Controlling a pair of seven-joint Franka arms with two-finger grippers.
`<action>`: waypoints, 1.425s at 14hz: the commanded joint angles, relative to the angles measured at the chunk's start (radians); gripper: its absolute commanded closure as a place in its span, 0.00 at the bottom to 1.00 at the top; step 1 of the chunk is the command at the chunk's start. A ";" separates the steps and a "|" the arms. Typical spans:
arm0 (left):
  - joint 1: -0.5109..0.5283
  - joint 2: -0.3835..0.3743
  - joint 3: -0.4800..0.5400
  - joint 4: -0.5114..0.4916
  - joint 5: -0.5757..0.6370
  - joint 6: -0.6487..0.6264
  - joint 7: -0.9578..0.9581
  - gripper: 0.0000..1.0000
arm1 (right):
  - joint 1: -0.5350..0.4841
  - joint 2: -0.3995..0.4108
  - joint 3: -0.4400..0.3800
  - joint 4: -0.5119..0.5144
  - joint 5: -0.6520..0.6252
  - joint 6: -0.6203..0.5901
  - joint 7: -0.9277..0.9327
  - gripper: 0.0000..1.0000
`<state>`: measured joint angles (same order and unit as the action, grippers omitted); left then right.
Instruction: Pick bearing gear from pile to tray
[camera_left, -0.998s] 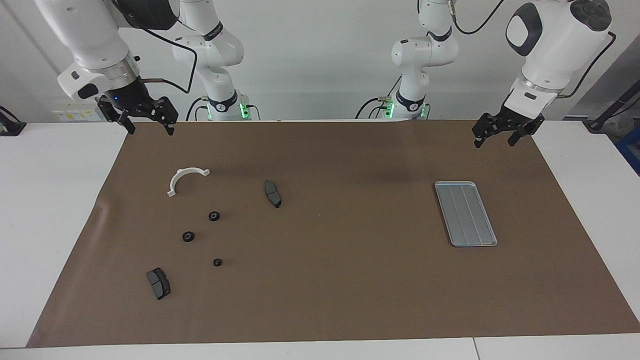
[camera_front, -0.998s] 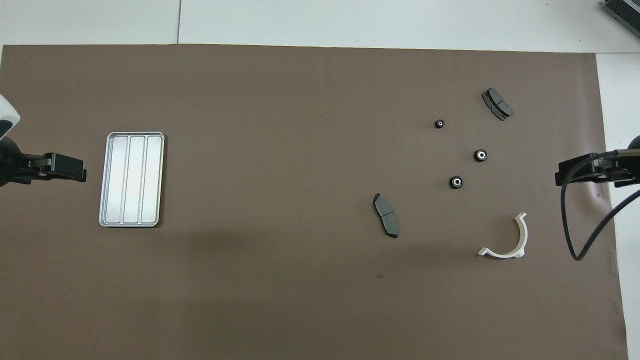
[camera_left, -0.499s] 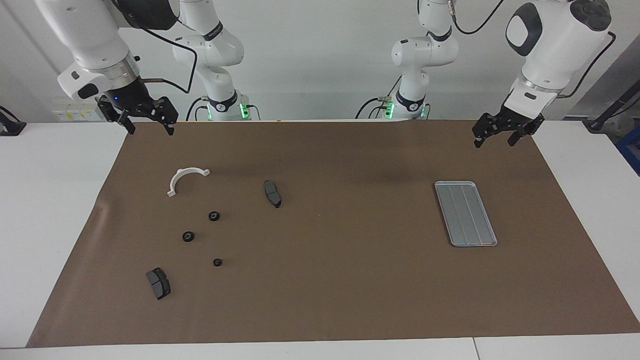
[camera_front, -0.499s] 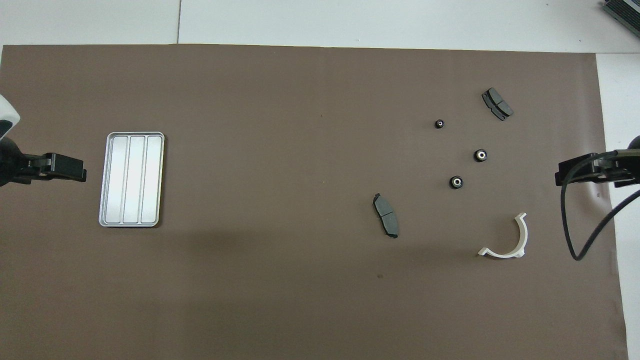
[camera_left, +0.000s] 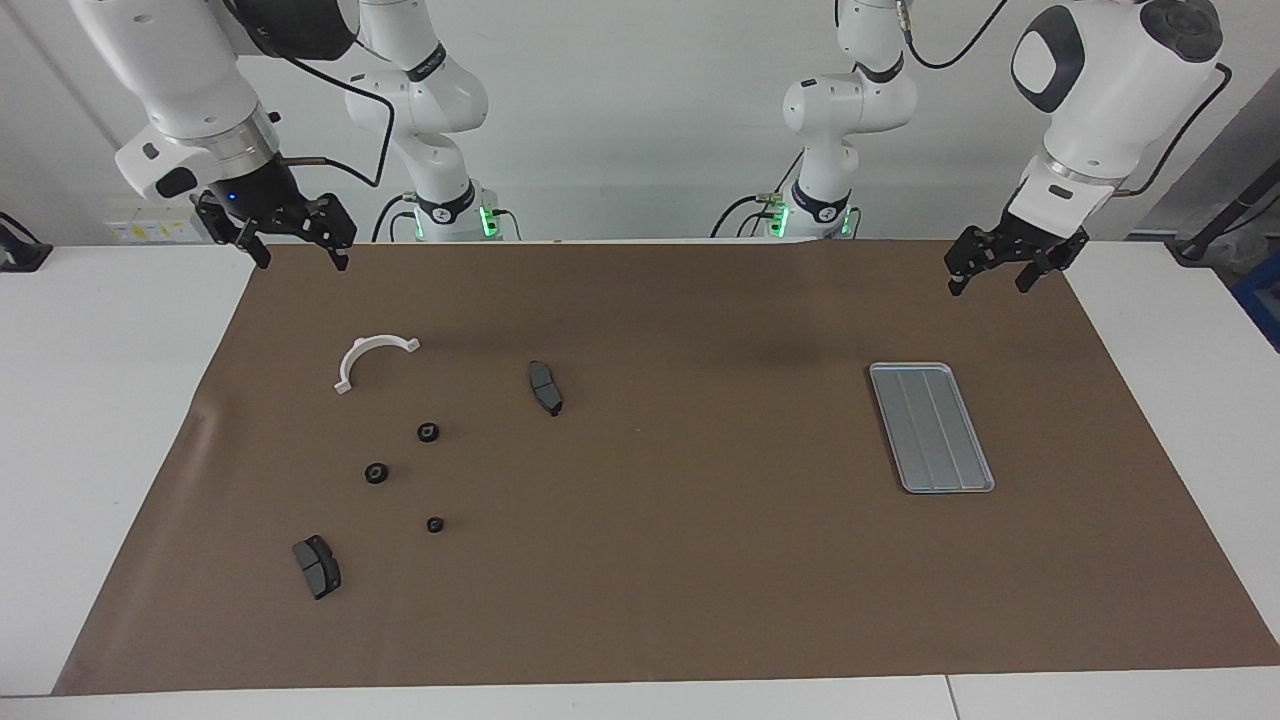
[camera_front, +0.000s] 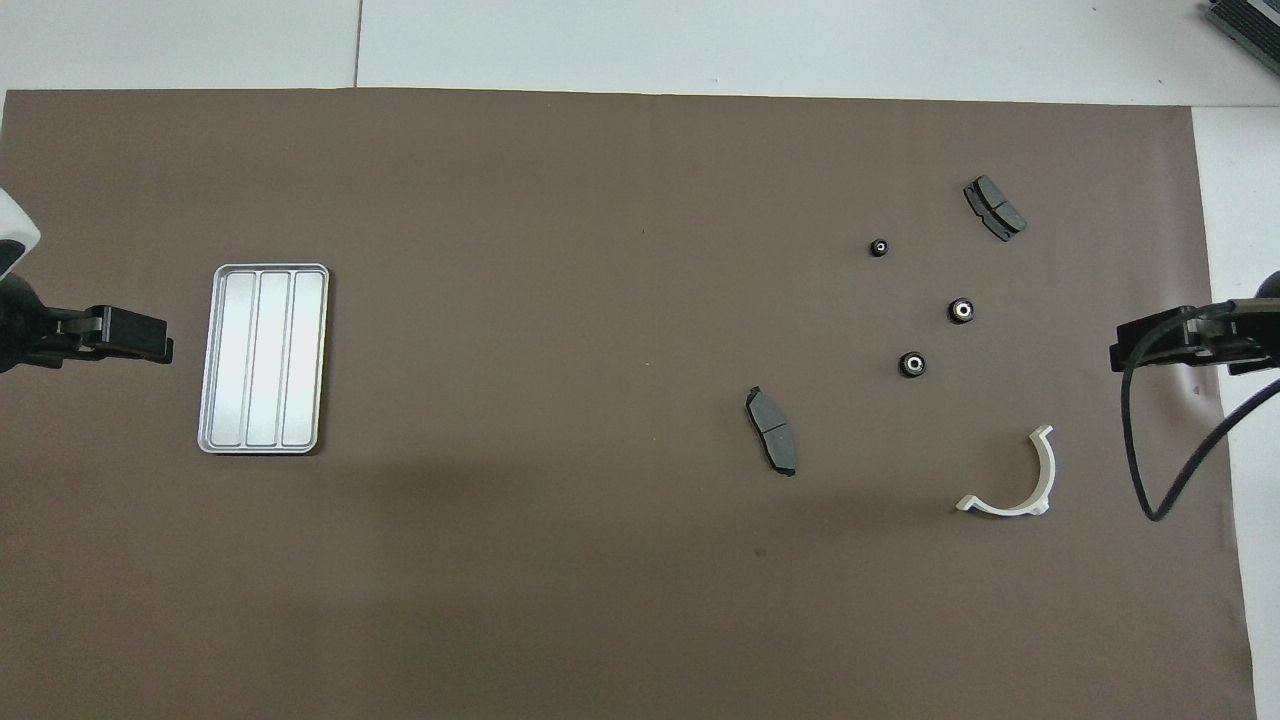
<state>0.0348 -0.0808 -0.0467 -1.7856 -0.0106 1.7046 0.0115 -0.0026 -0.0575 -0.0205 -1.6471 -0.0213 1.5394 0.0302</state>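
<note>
— Nothing has moved since a second ago that we can see: both arms wait as they were. Why so far back?

— We'd say to leave the work clear. Our right hand (camera_left: 293, 246) hangs wide and empty over the mat's edge near the white half-ring bracket (camera_left: 372, 358); our left hand (camera_left: 1008, 266) hangs likewise, wide and empty, over the mat's edge near the tray (camera_left: 931, 427).

— And the gears?

— Three small black bearing gears (camera_left: 428, 432) lie loose on the brown mat (camera_left: 650, 560) on the tabletop, between two dark brake pads (camera_left: 545, 387), toward the right arm's end. None is in the tray, well apart toward the left arm's end, so we judge the picking falls to our right hand.
</note>
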 joint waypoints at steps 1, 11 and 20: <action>-0.006 -0.025 0.002 -0.028 0.020 0.015 0.004 0.00 | -0.005 -0.022 0.005 -0.020 0.014 -0.011 0.014 0.00; -0.004 -0.027 0.002 -0.028 0.020 0.012 0.002 0.00 | -0.016 -0.030 0.004 -0.039 0.014 0.004 -0.070 0.00; -0.004 -0.027 0.002 -0.031 0.020 0.010 0.002 0.00 | -0.039 -0.016 -0.007 -0.118 0.015 0.173 -0.075 0.00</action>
<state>0.0348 -0.0808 -0.0467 -1.7861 -0.0106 1.7046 0.0115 -0.0262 -0.0581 -0.0333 -1.6772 -0.0213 1.6156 -0.0129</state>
